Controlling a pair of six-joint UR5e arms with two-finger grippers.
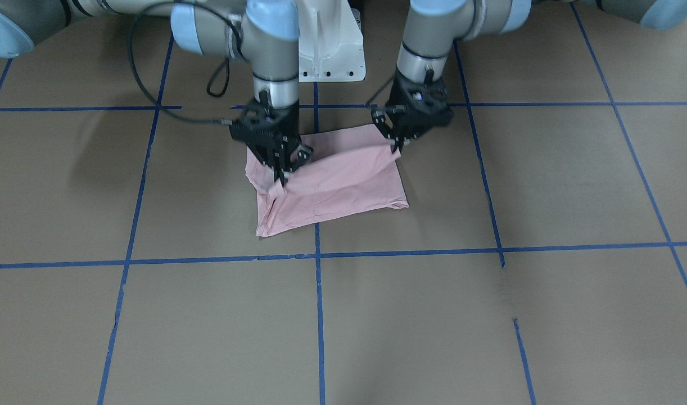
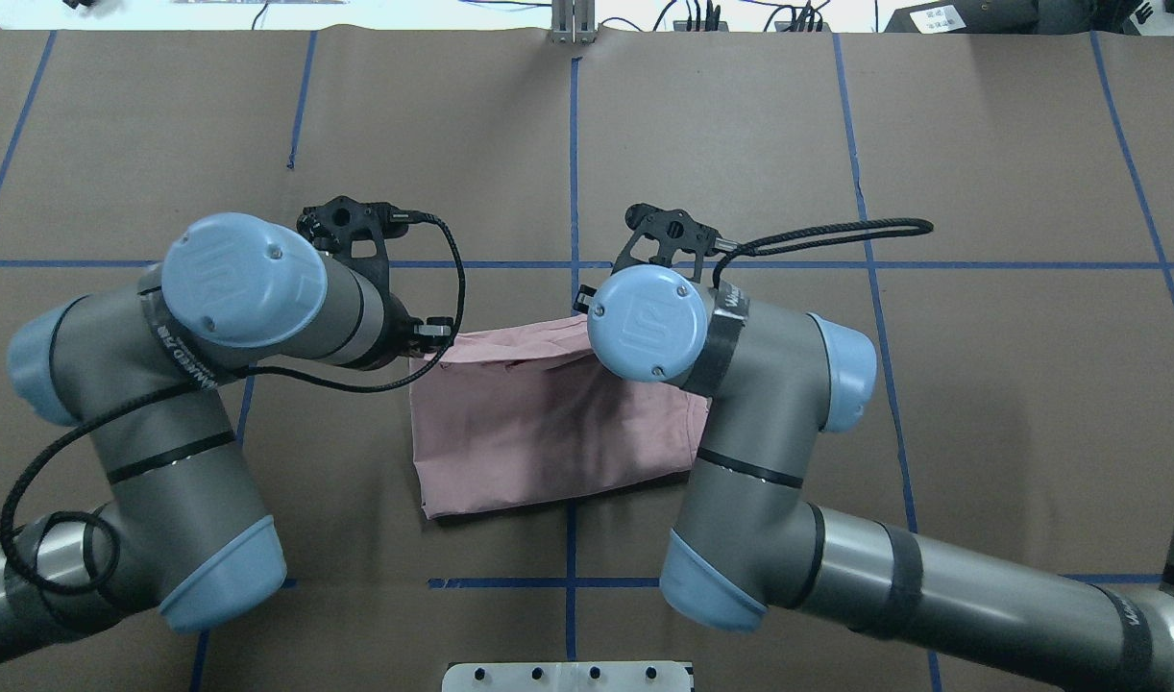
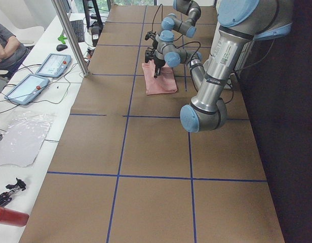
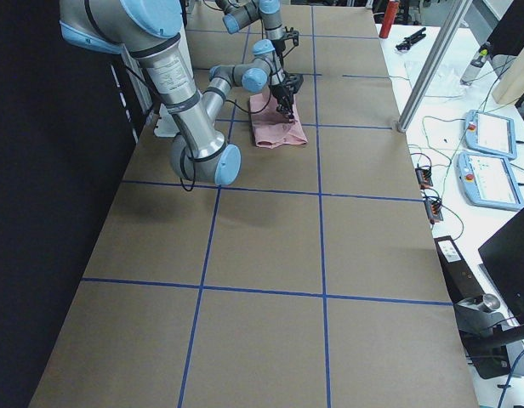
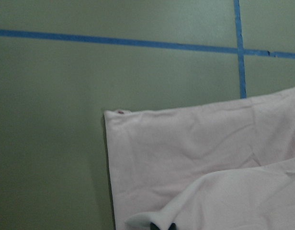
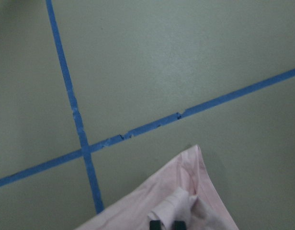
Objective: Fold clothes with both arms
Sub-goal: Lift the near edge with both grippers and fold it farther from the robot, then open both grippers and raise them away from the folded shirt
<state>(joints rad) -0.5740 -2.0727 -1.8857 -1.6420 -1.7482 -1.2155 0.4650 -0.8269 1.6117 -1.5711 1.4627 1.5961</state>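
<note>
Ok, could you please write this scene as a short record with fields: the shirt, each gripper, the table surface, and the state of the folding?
garment: pale pink T-shirt, lying as a rough rectangle, plain side up, no print visible
left gripper: at the shirt's end on the robot's left, shut on a pinch of fabric
right gripper: at the shirt's other end, shut on a raised, bunched fold
surface: brown covering marked with blue tape lines
folding: not finished; both grippers hold the cloth

Brown table (image 1: 489,315) with blue tape grid (image 1: 319,315), folded pink T-shirt (image 1: 338,188) on it
</note>
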